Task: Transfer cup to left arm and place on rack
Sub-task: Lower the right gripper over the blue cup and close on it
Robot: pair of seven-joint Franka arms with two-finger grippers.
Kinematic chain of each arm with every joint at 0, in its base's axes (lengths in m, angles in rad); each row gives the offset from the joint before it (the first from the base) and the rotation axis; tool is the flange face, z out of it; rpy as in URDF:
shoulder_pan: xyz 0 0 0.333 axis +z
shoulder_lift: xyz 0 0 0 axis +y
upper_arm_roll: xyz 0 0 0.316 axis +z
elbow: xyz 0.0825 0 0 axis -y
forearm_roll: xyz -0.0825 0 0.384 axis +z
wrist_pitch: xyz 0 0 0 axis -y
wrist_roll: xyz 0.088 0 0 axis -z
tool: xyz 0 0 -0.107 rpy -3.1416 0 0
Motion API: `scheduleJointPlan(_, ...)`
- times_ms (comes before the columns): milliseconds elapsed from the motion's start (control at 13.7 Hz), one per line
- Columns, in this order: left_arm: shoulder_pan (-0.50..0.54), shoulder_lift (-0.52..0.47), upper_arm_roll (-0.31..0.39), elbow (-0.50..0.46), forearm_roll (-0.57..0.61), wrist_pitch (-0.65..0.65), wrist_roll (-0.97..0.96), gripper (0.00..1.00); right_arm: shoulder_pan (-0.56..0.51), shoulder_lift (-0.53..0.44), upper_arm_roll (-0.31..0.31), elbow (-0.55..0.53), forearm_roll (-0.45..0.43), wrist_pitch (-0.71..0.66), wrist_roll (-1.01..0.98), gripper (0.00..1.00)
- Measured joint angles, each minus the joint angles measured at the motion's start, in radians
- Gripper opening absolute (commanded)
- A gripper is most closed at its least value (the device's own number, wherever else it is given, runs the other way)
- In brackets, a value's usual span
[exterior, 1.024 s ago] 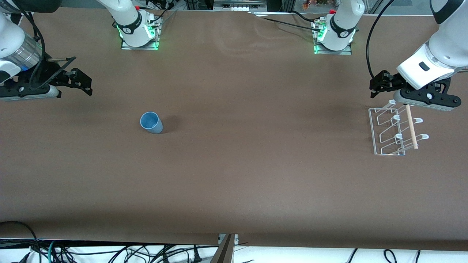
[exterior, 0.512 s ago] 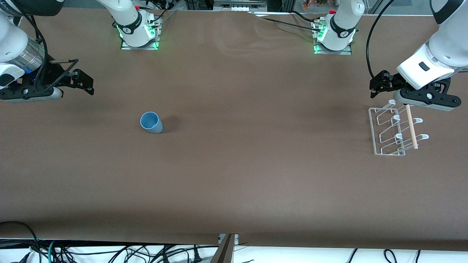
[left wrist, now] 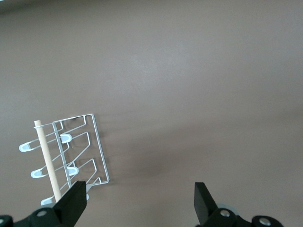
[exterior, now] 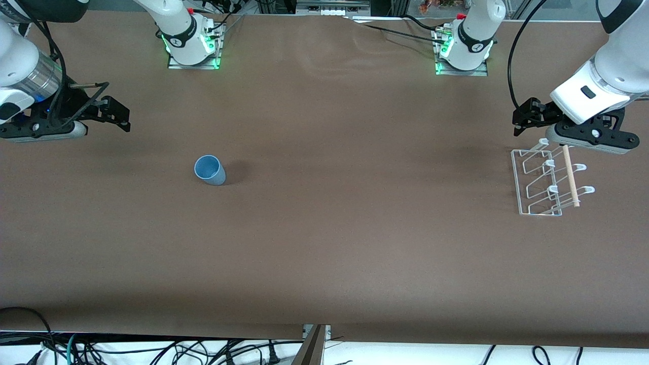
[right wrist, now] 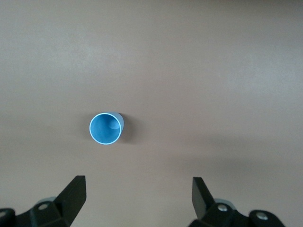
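Observation:
The light-blue cup (exterior: 209, 170) stands upright on the brown table toward the right arm's end; it also shows in the right wrist view (right wrist: 106, 128). My right gripper (exterior: 114, 112) is open and empty, up in the air above the table beside the cup, well apart from it; its open jaws show in the right wrist view (right wrist: 139, 193). The white wire rack (exterior: 550, 182) with its wooden dowel sits at the left arm's end, also in the left wrist view (left wrist: 71, 153). My left gripper (exterior: 527, 115) is open and empty, over the table at the rack's edge (left wrist: 140, 198).
The two arm bases (exterior: 192, 43) (exterior: 464, 48) stand along the table's edge farthest from the front camera. Cables hang below the table's near edge (exterior: 152, 350). Bare brown tabletop (exterior: 355, 203) stretches between cup and rack.
The right gripper has shifted slightly toward the cup since a second ago, then held still. The left arm, cup and rack have not moved.

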Motion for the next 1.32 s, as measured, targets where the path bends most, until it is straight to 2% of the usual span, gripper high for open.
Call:
scheduleJointPlan(512,0.0,0.0,0.0,0.0,0.0,0.0,0.0,1.0,0.0,0.117,0.0,-0.007,0.0,0.02,0.0,0.99)
scheduleJointPlan(878,0.0,0.002,-0.001,0.0,0.0,0.0,0.0,1.0,0.004,0.203,0.006,-0.115,0.001,0.169,0.0,0.99)
scheduleJointPlan(1317,0.0,0.005,-0.001,0.0,0.0,0.004,0.0,1.0,0.029,0.37,0.07,-0.142,0.001,0.219,0.0,0.99)
